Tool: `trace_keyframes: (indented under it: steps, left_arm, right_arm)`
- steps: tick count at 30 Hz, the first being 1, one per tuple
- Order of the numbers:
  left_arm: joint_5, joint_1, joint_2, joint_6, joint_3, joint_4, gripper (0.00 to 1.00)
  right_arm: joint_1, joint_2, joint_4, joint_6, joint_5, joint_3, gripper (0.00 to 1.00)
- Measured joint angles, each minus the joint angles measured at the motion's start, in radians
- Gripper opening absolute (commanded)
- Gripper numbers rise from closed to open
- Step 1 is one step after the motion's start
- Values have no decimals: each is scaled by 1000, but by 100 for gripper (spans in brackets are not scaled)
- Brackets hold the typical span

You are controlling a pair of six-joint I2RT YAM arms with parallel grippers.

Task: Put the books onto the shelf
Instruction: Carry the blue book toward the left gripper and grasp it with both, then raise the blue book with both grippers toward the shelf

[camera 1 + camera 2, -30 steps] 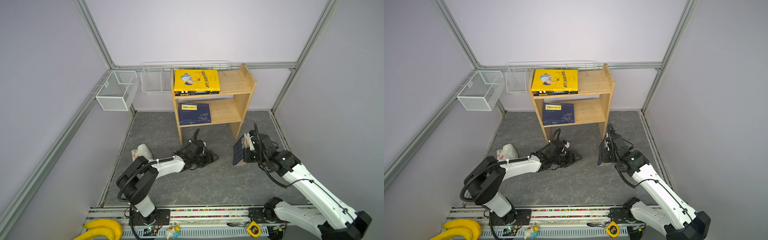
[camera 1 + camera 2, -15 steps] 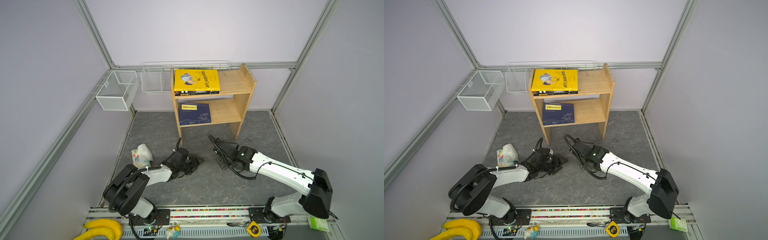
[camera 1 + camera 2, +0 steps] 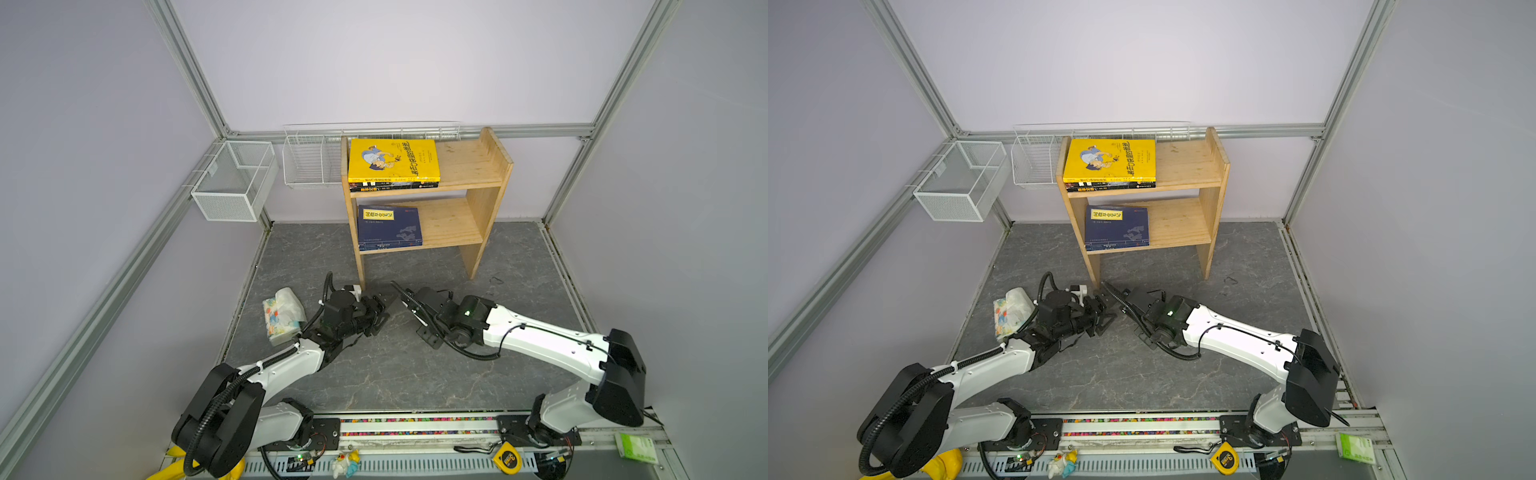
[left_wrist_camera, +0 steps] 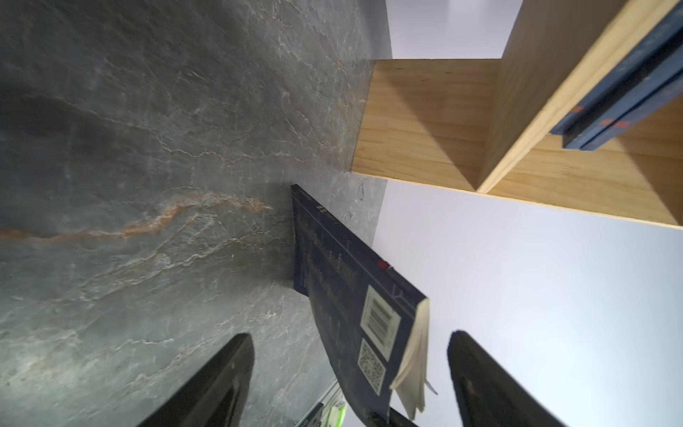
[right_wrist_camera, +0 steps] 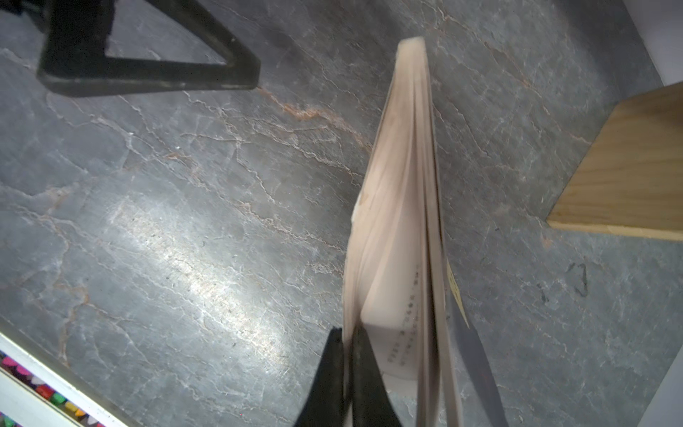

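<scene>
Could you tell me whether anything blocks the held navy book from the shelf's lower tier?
Nothing visible does: the navy book is held on edge before the shelf, and the right half of its lower tier is bare.

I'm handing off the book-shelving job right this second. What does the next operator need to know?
The left gripper is open, its jaws either side of the navy book without gripping it.
The right gripper is shut on that book, seemingly on only the cover or a few pages; the rest fans loose.
The book is tilted on edge, low by the floor, in front of the shelf.
Done: yellow book atop a stack on the top tier; navy books on the lower tier.
Left: shelve the held book. No other loose book shows.
</scene>
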State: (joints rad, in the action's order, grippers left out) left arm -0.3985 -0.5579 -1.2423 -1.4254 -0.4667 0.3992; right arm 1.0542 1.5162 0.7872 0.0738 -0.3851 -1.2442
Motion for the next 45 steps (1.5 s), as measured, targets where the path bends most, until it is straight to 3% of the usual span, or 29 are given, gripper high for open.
trace_keyframes:
  steps: [8,12,21,24,26,27,29,33,39,43,45]
  left_arm:
    - [-95,16,-19,-83,0,12,83]
    - [-145,17,-91,-130,0,79,77]
    - [-209,19,-239,-263,90,326,39]
    - [-213,21,-242,-278,101,356,19]
    - [-216,21,-242,-278,100,357,9]
    - [-215,21,-242,-272,100,353,7]
    - [-217,22,-241,-259,98,340,3]
    - [-214,22,-222,-217,83,259,0]
    - [-193,22,-109,-48,-14,3,0]
    - [-109,21,35,175,-163,-349,0]
    - [-65,21,112,282,-230,-493,0]
  right_arm:
    - [47,4,-13,-88,25,-3,8]
    - [84,26,-25,-112,29,-5,8]
    - [129,57,-36,-142,5,-3,10]
    - [129,57,-53,-146,-4,7,15]
    - [129,57,-58,-149,-15,8,23]
    - [129,56,-64,-145,-21,9,28]
    - [129,53,-85,-144,-40,16,48]
    - [128,23,-114,-127,-79,45,72]
    - [66,-90,-157,-45,-92,101,84]
    - [-27,-248,-233,71,-32,155,98]
    - [-69,-343,-277,120,-10,190,96]
